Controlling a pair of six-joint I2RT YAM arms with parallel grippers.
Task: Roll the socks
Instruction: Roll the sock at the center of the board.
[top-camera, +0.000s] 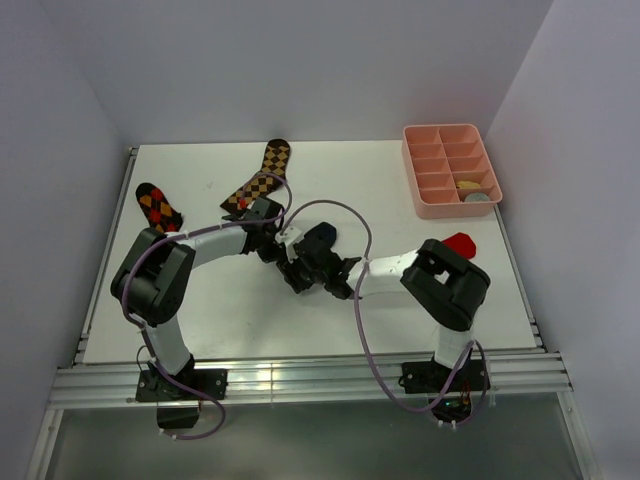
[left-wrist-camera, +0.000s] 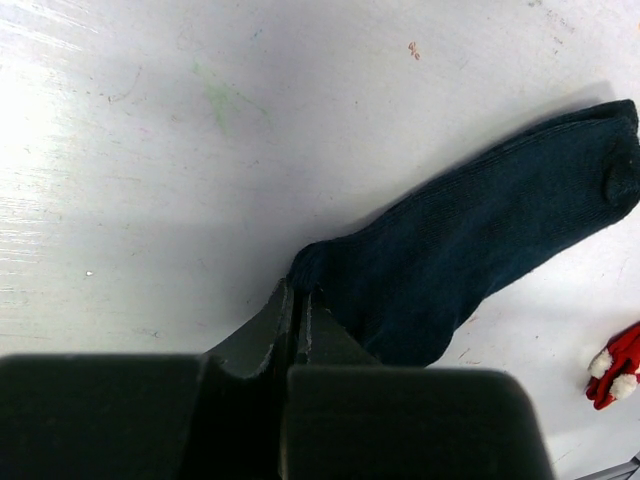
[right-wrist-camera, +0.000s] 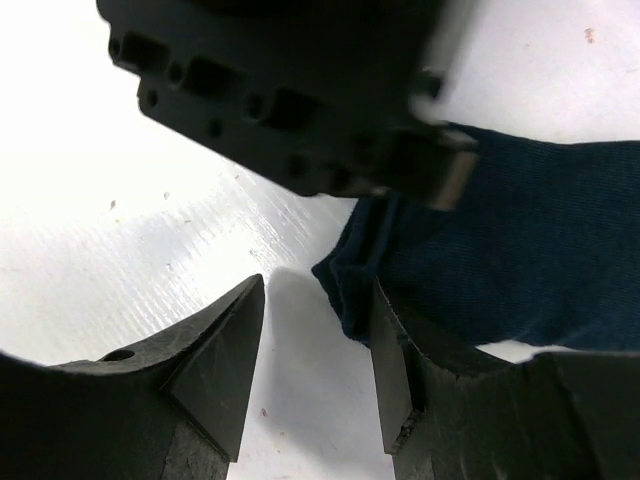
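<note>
A dark navy sock lies flat on the white table, mostly hidden under both wrists in the top view. My left gripper is shut, its tips pinching the sock's near edge. My right gripper is open just beside that same edge; bare table shows between its fingers, and the right finger overlaps the navy fabric. The left gripper's black body hangs right above it. A small yellow bundle and a grey one sit in the pink tray.
The pink compartment tray stands at the back right. A red sock lies by the right arm's elbow, its white trim showing. Two long checkered socks lie at the back and back left.
</note>
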